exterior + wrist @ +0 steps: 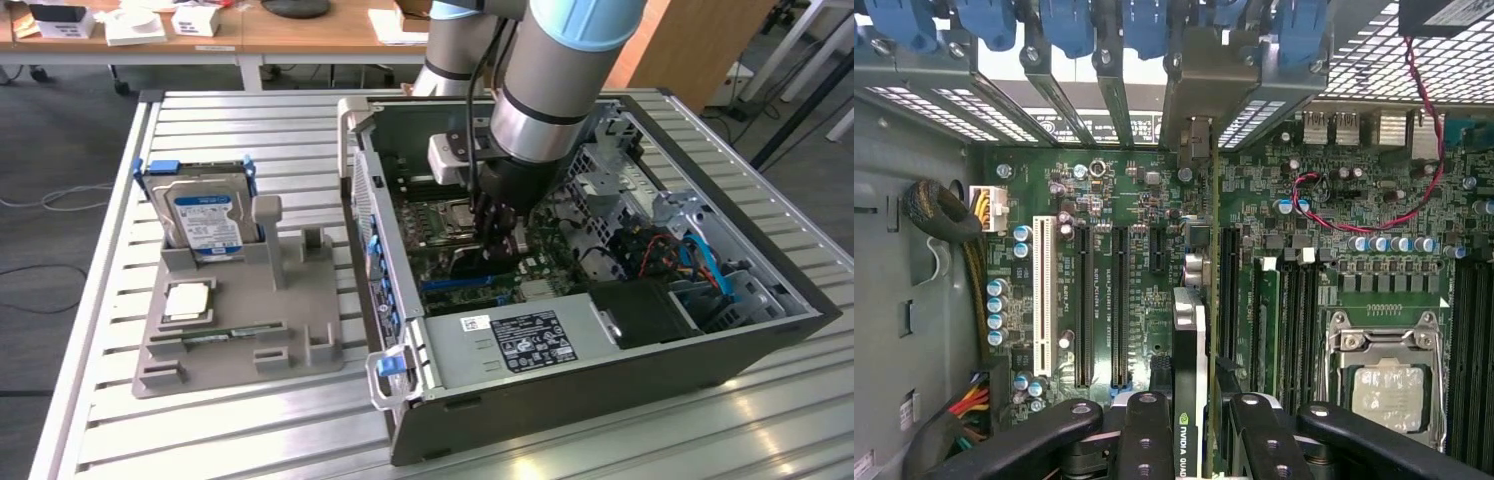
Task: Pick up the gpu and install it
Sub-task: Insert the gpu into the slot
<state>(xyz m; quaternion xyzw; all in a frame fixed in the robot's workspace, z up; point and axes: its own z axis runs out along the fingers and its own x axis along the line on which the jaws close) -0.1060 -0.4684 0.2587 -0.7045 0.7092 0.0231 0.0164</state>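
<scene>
Gripper (1194, 425): closed on the gpu (1190, 330), black fingers (1144, 430) pressed against both faces of the card.
Gpu: inside the case (574, 400), held edge-on over the board (1144, 290), between the long black slots and the memory slots; bracket end toward the rear wall, under the blue clips (1069, 20); seated or not, cannot tell.
Exterior view: arm (547, 80) reaching down into the open case, which stands on the table's (240, 440) half toward the exterior view's right; grey tray (314, 340) by the opposite edge, carrying an upright drive (207, 215), a flat chip (187, 300) and a green strip (227, 333).
Wrist view: card gripped between the fingers; socket (1389, 370) in a metal frame; red wire (1414, 200) looping across the board.
Writing: "NVIDIA QUAD" in white on the gpu's upper edge, the rest cut off; print beside the slots too small to read; blue label on the drive and black label on the power supply (527, 340) not legible.
</scene>
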